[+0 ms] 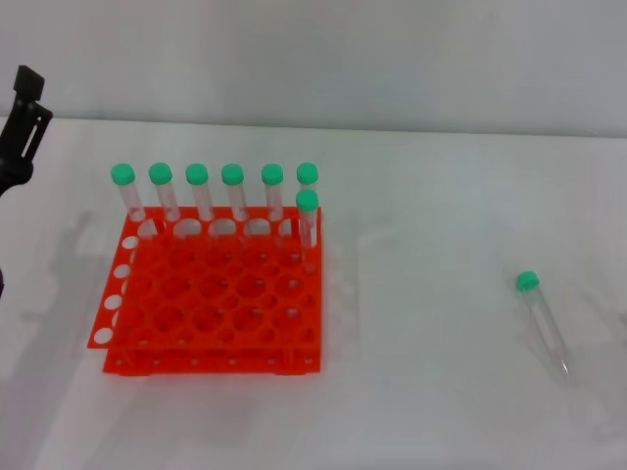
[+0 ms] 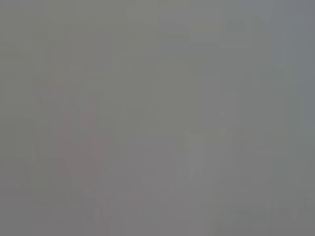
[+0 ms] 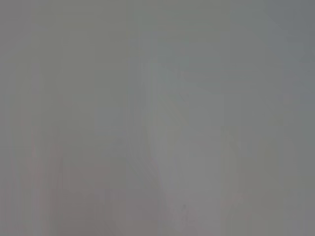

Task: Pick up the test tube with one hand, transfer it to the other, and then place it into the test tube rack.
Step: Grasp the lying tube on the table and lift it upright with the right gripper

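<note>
A clear test tube (image 1: 544, 323) with a green cap lies flat on the white table at the right, cap toward the back, tapered tip toward the front. The orange-red test tube rack (image 1: 211, 299) stands at the centre left. Several green-capped tubes (image 1: 232, 196) stand upright in its back row, and one more (image 1: 307, 217) stands at the right end of the second row. My left gripper (image 1: 22, 122) shows at the far left edge, raised, well apart from the rack. My right gripper is out of view. Both wrist views show only plain grey.
The white table (image 1: 431, 411) meets a pale wall (image 1: 392, 59) at the back. Most holes of the rack hold nothing.
</note>
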